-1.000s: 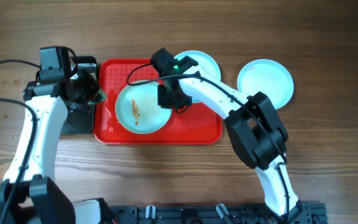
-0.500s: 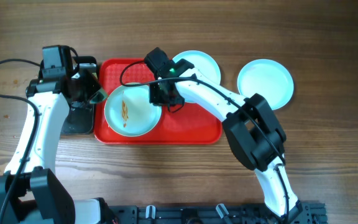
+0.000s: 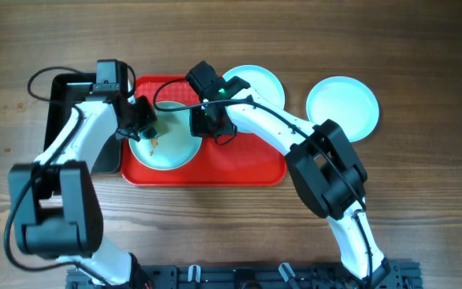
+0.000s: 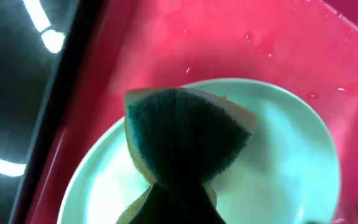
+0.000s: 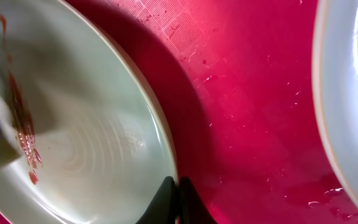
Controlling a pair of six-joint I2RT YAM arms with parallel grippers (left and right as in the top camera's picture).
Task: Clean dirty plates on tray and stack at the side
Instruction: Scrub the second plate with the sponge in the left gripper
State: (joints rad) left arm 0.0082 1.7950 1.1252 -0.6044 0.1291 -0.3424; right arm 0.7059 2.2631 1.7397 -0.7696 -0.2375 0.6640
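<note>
A mint-white plate with a brown smear lies at the left of the red tray. My right gripper is shut on this plate's right rim; the right wrist view shows the fingers pinching the rim beside the smear. My left gripper is shut on a green and yellow sponge, held over the plate's left part. A second plate overlaps the tray's far right edge. A third plate lies on the table to the right.
A glossy black tray lies just left of the red tray and under my left arm. The second plate's rim shows close to the right of my right gripper. Bare wooden table surrounds the trays.
My right gripper dragged the smeared plate leftward on the tray. My left arm swung right from over the black tray and brought the sponge onto the plate's left part.
</note>
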